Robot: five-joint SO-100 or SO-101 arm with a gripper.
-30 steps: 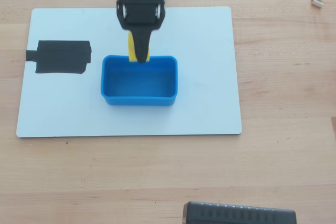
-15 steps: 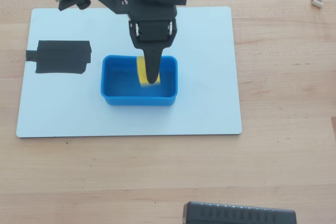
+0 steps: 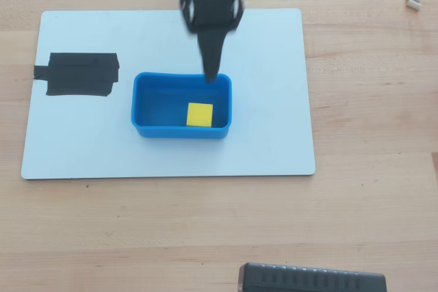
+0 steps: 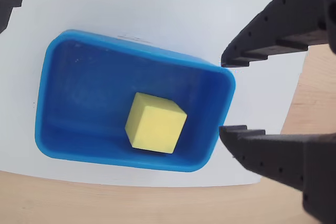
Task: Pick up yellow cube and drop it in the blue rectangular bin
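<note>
The yellow cube (image 3: pixel 200 114) lies on the floor of the blue rectangular bin (image 3: pixel 147 94), right of its middle in the overhead view. In the wrist view the cube (image 4: pixel 156 123) rests inside the bin (image 4: pixel 68 82) near its lower wall. My black gripper (image 3: pixel 212 73) hangs above the bin's far rim in the overhead view. In the wrist view the gripper (image 4: pixel 227 95) is open and empty, its two fingers spread at the right, beside the bin's right end. Nothing is between the fingers.
The bin stands on a white board (image 3: pixel 260 135) on a wooden table. A flat black tape patch (image 3: pixel 79 74) lies on the board's left part. A black device (image 3: pixel 311 280) sits at the table's near edge. Small white bits (image 3: pixel 413 1) lie at the far right.
</note>
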